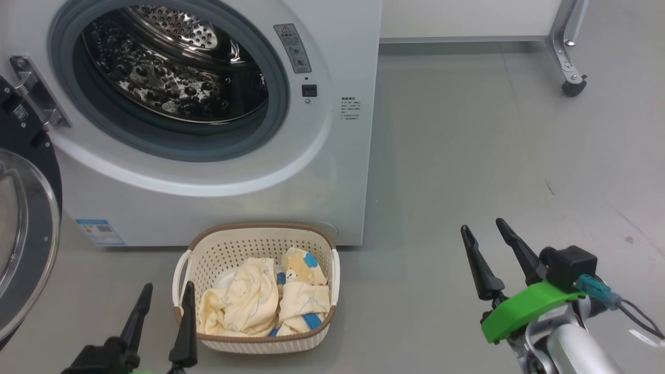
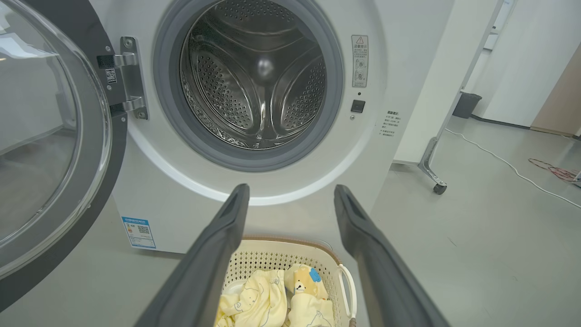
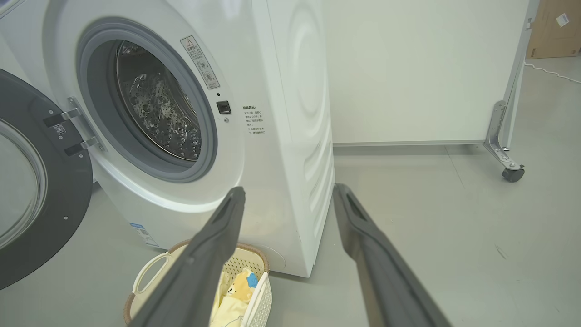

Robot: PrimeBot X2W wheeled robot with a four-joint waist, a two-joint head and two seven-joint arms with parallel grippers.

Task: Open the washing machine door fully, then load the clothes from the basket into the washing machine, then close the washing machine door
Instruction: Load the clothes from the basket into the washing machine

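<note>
The white washing machine (image 1: 208,208) stands with its steel drum (image 1: 171,67) exposed, and the washing machine door (image 1: 26,228) with its black rim hangs swung open at the left. On the floor in front sits the cream basket (image 1: 260,241) holding pale yellow clothes (image 1: 265,304) with a bear print. My left gripper (image 1: 167,291) is open just left of the basket, nothing between its fingers. Off to the right, my right gripper (image 1: 483,226) is open over bare floor. In the left wrist view the open left gripper (image 2: 290,193) points at the drum (image 2: 258,77) above the basket (image 2: 272,259).
A white panel on a metal leg with a caster wheel (image 1: 573,85) stands at the back right. Grey floor (image 1: 467,156) stretches right of the machine. Cables (image 2: 553,171) lie on the floor far right in the left wrist view.
</note>
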